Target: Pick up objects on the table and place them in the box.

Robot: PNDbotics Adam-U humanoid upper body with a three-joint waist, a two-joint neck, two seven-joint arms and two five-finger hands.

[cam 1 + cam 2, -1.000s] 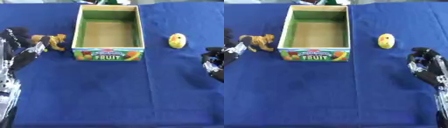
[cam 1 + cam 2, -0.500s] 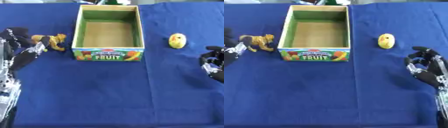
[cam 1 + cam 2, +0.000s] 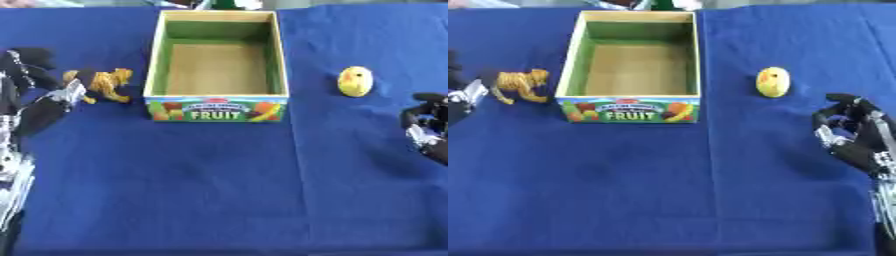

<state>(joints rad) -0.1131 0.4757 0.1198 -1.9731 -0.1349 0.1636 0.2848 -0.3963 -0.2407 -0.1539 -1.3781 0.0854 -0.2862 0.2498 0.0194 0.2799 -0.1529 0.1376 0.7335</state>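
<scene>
Left hand [image 3: 39, 95], fingers spread open and holding nothing, sits just beside the toy lion [image 3: 521, 84] left of the empty box [image 3: 573, 65]; right hand [image 3: 857, 136] curled, empty, near the yellow chick [image 3: 773, 82].

The table [image 3: 219, 200] wears a matt blue cloth with soft folds. The box [image 3: 217, 107] looks like wood, pale and unpainted on its rims and floor, green inside its walls, with a printed glossy label in front. The lion [image 3: 521, 85] and the chick [image 3: 773, 82] look like smooth plastic. Both hands [image 3: 852, 137] [image 3: 42, 107] are black with silver metal.
</scene>
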